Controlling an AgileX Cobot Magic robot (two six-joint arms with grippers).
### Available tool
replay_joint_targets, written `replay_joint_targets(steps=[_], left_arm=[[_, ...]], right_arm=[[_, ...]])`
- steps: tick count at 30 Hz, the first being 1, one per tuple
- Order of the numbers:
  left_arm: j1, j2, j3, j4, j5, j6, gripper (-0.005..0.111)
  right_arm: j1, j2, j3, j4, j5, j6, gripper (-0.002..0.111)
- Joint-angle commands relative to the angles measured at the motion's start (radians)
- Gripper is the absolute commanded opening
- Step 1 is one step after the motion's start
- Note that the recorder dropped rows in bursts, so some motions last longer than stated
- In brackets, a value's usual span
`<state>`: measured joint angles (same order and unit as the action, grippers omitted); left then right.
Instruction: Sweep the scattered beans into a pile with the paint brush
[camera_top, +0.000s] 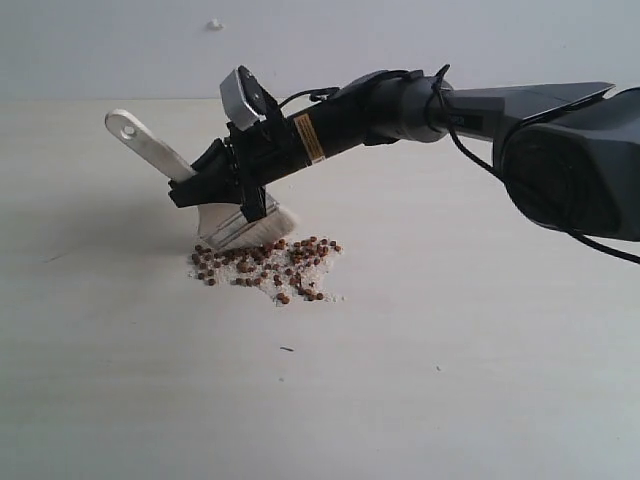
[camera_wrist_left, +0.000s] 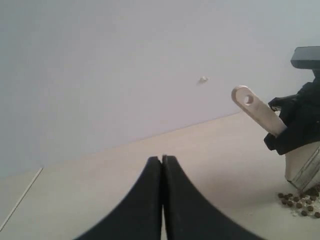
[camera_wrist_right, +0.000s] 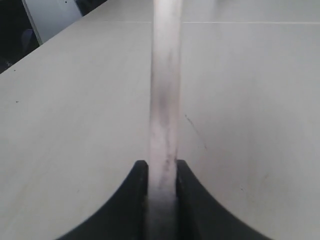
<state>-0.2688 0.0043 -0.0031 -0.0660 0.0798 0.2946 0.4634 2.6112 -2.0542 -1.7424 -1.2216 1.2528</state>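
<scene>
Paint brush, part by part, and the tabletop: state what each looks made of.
Flat wide paint brush: handle looks like pale unvarnished wood, matte, faint grain in the right wrist view; its band looks like silvery metal, slightly shiny; cream bristles fine, natural or synthetic unclear. Pale tabletop: probably wood-look laminate, smooth, matte.

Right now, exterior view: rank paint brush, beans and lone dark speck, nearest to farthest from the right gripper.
1. paint brush, clamped in the right gripper.
2. beans, just under the brush's tip.
3. dark speck, past the beans, toward the camera.
</scene>
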Motion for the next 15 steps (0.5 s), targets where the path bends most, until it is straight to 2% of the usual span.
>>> replay_joint_targets(steps=[1,5,8,11,15], left_arm=[[0.001,-0.004,0.003,0.000,0.001,-0.006,0.000],[0.001,-0.004,0.003,0.000,0.001,-0.006,0.000],[0.001,-0.004,0.003,0.000,0.001,-0.006,0.000],[0.001,-0.004,0.003,0.000,0.001,-0.006,0.000],[0.001,-0.004,0.003,0.000,0.001,-0.006,0.000]], right_arm=[[0.001,-0.085,0.003,0.020,0.000,-0.014,0.000],[0.008,-0.147,0.003,0.114,0.000,-0.047,0.000],[0.035,-0.195,0.003,0.103,0.004,-0.027,0.000],[0.076,-0.248,0.003,0.004,0.127,0.075,0.000],[0.126,-0.313,0.030,-0.002,0.254,0.198,0.000]])
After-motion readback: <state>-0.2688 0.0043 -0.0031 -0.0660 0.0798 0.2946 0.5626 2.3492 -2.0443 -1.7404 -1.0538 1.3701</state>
